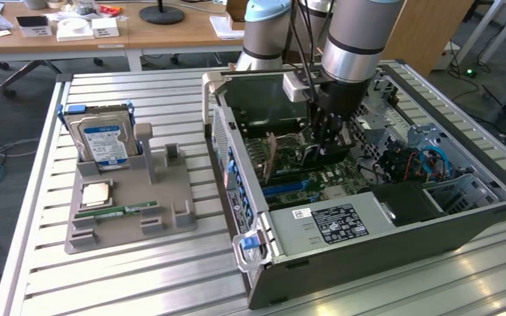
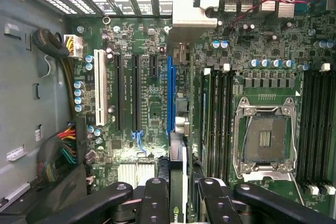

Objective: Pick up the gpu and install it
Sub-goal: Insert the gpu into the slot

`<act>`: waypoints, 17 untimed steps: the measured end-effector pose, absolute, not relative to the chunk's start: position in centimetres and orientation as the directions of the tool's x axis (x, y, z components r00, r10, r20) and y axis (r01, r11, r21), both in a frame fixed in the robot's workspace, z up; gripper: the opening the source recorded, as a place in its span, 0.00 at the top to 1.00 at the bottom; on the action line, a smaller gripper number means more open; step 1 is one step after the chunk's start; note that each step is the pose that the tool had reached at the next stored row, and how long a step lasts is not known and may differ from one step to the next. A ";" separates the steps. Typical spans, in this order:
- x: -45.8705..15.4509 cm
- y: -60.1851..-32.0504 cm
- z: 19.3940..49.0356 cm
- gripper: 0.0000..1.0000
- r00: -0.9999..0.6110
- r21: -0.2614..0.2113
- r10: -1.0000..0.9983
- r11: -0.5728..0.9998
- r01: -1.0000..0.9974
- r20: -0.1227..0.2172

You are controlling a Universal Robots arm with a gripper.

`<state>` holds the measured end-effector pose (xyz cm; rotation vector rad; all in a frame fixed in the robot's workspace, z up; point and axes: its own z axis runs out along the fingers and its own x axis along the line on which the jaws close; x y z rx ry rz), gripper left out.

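The gripper (image 2: 185, 195) is clenched on the gpu (image 2: 177, 163), held edge-on. Its long axis runs along the blue PCIe slot (image 2: 169, 93) straight beneath it, seemingly not yet seated

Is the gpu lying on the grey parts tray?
No, the gpu sits edge-on between the fingers, above the motherboard.
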<state>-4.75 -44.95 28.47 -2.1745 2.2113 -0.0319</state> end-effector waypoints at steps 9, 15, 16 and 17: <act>-5.2 -44.9 28.4 0.74 -0.017 -0.043 -1.000 0.017 -0.999 -0.014; -5.4 -44.9 28.4 0.74 -0.016 -0.043 -1.000 0.017 -0.999 -0.014; -5.4 -44.9 28.4 0.74 -0.016 -0.043 -1.000 0.017 -0.999 -0.014; -5.5 -45.0 28.4 0.74 -0.016 -0.043 -1.000 0.017 -0.999 -0.014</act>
